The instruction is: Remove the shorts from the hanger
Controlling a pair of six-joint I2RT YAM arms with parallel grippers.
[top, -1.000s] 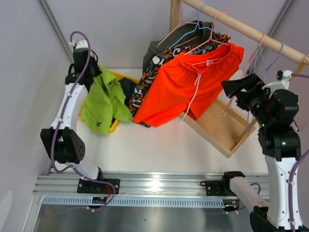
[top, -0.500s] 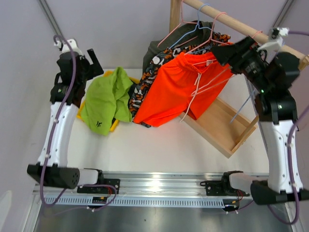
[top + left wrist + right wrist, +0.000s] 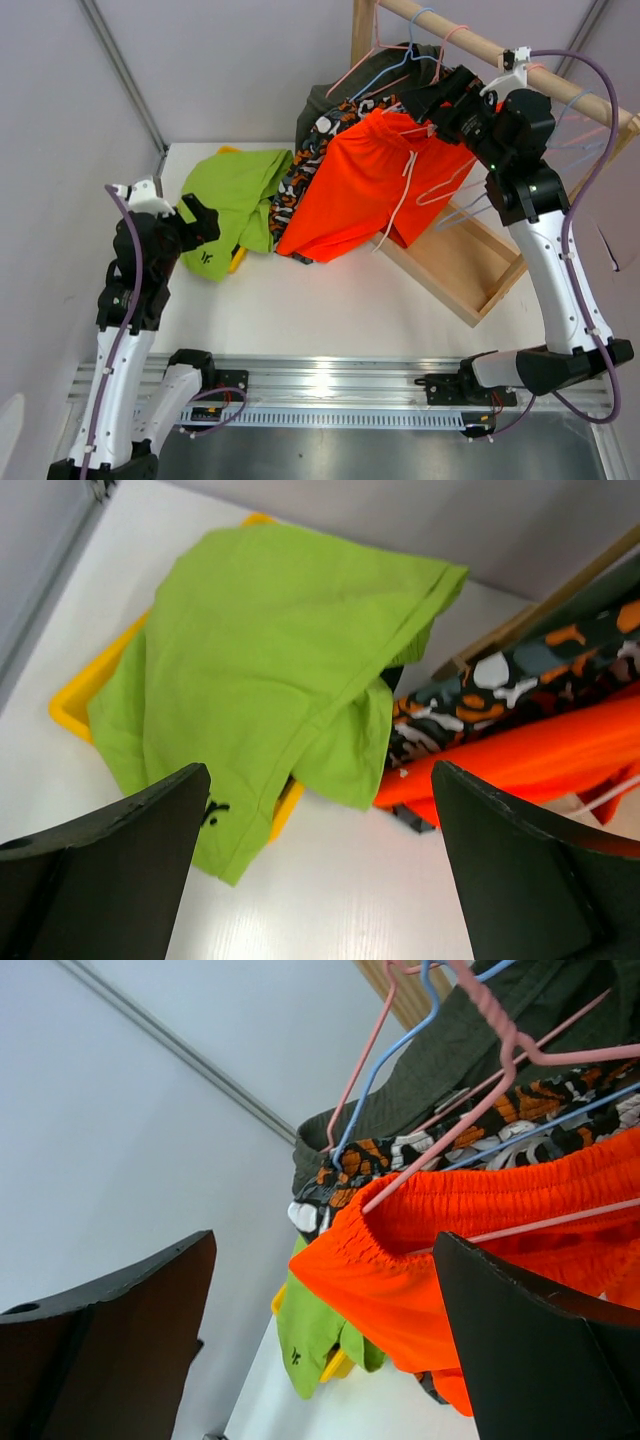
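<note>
No readable text, numbers or signs. Only mark: small dark logo point(image 3: 205, 259) printed on lime green shorts point(image 3: 236, 193), near hem at lower left corner of cloth. Two or three characters, too small and blurred to read. Same mark in both wrist views, also illegible. Brand cannot tell.
</note>
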